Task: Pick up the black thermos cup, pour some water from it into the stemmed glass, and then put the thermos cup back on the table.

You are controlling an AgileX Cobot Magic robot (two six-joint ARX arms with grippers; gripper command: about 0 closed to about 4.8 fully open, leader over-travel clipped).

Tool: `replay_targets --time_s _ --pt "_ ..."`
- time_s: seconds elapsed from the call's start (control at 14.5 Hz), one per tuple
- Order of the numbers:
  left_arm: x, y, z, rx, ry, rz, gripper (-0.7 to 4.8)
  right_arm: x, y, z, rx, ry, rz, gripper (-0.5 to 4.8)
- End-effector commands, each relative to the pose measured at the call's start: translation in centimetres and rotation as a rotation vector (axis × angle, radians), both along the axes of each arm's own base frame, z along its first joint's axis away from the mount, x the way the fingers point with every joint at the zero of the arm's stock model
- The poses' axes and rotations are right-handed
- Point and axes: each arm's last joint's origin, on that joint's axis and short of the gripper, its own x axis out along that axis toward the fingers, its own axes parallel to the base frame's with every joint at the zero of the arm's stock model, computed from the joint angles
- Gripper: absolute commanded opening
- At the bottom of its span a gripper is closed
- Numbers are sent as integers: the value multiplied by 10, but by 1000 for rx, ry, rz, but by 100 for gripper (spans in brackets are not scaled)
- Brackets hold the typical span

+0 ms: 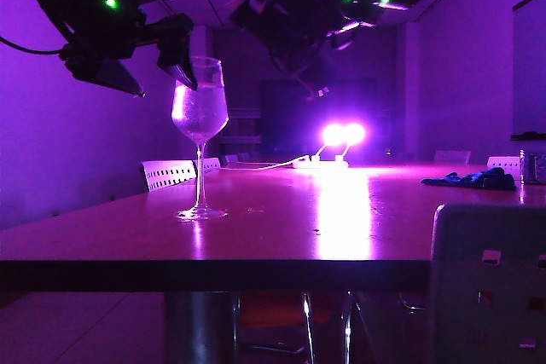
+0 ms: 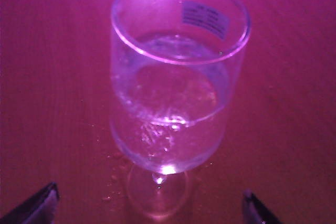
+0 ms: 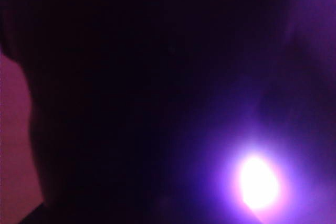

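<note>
Left gripper (image 2: 149, 208) hangs spread wide, empty, stemmed glass (image 2: 176, 77) beside its jaws. Right gripper (image 1: 294, 19), raised beside the glass, appears clamped on a dark mass, likely the black thermos cup (image 3: 131, 93).

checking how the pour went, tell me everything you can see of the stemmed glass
The stemmed glass is clear, with a tulip bowl, thin stem and round flat foot, standing upright on the glossy table toward its left. Water fills part of the bowl, a small printed label sticks near the rim, and droplets lie on the wood around the foot. The left pincer hovers open just beside it, not touching.
</note>
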Motion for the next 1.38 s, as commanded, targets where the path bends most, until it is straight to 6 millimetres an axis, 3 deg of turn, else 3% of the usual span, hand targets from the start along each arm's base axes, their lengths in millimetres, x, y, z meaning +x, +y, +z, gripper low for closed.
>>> replay_targets --time_s 0.07,0.41,0.76,0.9,1.03,1.38 --pt "0 -1 4 -6 -17 0 479 -4 -2 16 317 132 -28 76" --pt "0 0 3 -19 -3 7 479 -5 1 15 321 151 -17 76" --pt "0 -1 5 -25 -24 7 479 -8 7 17 458 239 82 76" --pt "0 -1 6 -29 -34 7 479 -4 -5 19 639 321 83 76" --pt "0 -1 7 -26 -35 5 479 6 -31 19 739 372 41 76" --pt "1 -1 9 -25 -62 5 479 16 -76 13 758 394 -54 76"
